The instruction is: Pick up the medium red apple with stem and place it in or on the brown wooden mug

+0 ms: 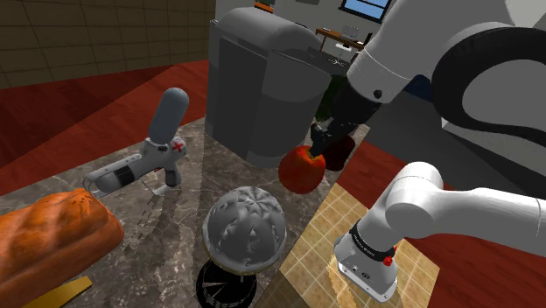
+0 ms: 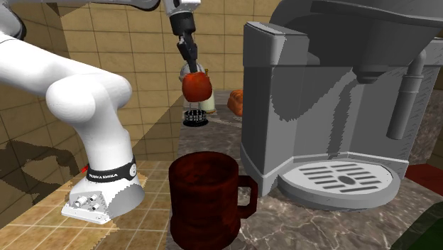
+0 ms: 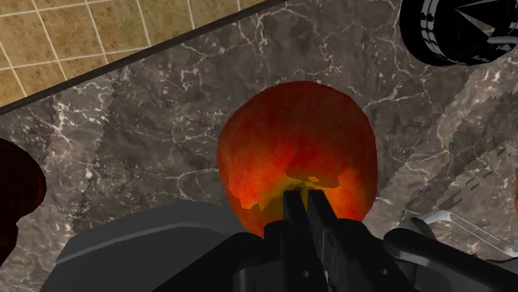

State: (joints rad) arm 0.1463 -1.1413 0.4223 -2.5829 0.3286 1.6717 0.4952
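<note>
The red apple (image 1: 301,169) hangs in the air above the dark marble counter, close to the front of the grey coffee machine. My black gripper (image 1: 326,154) is shut on its top, the two fingers nearly meeting there. In the wrist view the apple (image 3: 295,153) shows just beyond the gripper (image 3: 305,199), with marble far below. From the second exterior view the apple (image 2: 197,86) dangles under the gripper (image 2: 190,62), well behind and above the dark reddish-brown mug (image 2: 204,202). The mug stands upright and open near the counter's front edge; its rim (image 3: 15,199) appears below the apple.
A big grey coffee machine (image 2: 319,92) stands beside the mug. On the counter lie a brown bread loaf (image 1: 52,234), a grey ribbed dome on a black base (image 1: 245,229) and a grey handheld device (image 1: 149,157). My stand's tan tiled top (image 1: 324,254) borders the counter.
</note>
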